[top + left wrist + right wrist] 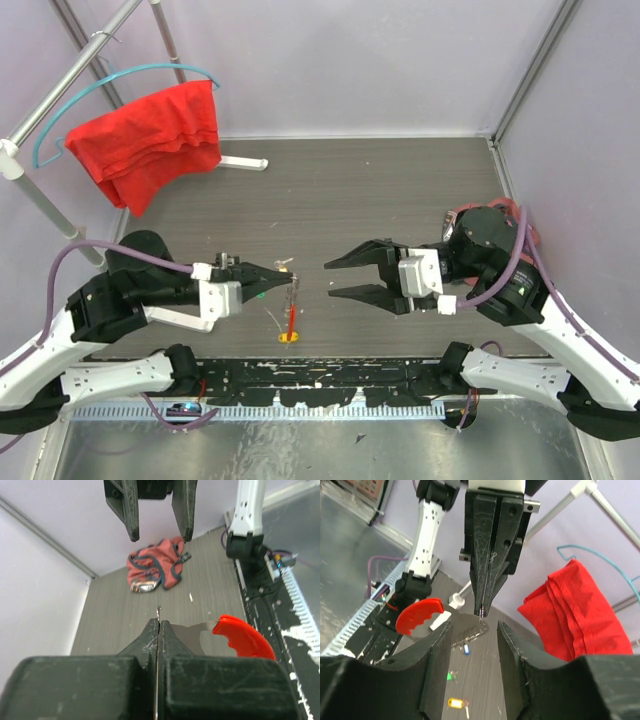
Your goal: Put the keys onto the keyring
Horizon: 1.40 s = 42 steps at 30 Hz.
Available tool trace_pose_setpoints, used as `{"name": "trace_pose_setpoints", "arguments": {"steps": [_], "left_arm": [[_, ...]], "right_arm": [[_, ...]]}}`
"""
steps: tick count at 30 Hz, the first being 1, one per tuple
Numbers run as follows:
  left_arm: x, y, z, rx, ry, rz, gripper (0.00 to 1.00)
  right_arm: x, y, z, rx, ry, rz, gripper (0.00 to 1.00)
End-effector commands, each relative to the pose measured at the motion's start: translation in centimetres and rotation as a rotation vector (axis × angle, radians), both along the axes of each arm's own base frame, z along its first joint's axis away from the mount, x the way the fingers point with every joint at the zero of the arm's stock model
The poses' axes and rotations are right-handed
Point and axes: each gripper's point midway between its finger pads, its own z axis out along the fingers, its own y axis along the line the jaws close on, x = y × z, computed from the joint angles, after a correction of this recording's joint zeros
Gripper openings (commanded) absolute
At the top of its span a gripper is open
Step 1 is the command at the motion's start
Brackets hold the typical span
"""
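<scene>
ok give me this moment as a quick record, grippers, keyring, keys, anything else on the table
left gripper: shut, pinching the thin metal part of the keyring
right gripper: open, empty, facing the left gripper across a gap
keyring: red part sticks out beside the left fingers
keys: blue, green and yellow tags show below the grippers; cannot tell if any is on the ring
red cloth: hung up, far left corner
red pouch: on the table by the right arm

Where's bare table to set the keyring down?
Free: the far middle of the table, between the red cloth and the right arm. Crowded: near centre, where keys lie by the left fingers holding the keyring, right fingers open alongside.
</scene>
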Motion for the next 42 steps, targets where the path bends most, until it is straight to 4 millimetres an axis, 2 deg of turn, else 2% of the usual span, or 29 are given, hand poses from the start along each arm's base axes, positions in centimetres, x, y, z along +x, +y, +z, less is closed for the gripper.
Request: {"name": "trace_pose_setpoints", "arguments": {"steps": [1, 7, 15, 20, 25, 34, 42], "left_arm": [[1.8, 0.7, -2.2, 0.143, -0.079, 0.074, 0.00], [2.9, 0.7, -2.7, 0.184, -0.162, 0.102, 0.00], [2.9, 0.4, -2.8, 0.146, -0.413, 0.045, 0.00], [2.4, 0.4, -3.6, 0.152, -0.576, -0.012, 0.00], [2.3, 0.3, -4.0, 0.140, -0.701, -0.036, 0.00], [3.0, -0.2, -4.6, 0.148, -0.737, -0.020, 0.00], [4.4, -0.7, -4.9, 0.165, -0.625, 0.052, 0.00]], "right_arm": [[1.7, -0.3, -1.4, -0.076, -0.018, -0.102, 0.46], [3.4, 0.2, -2.4, -0.099, -0.057, -0.158, 0.45], [5.9, 0.6, -3.9, -0.145, -0.106, -0.256, 0.42], [6.6, 0.1, -3.7, -0.140, -0.125, -0.305, 0.41], [7.3, -0.1, -4.3, -0.154, -0.137, -0.343, 0.41], [7.8, 0.1, -5.8, -0.195, -0.139, -0.355, 0.40], [8.7, 0.0, -6.3, -0.205, -0.048, -0.416, 0.33]]}}
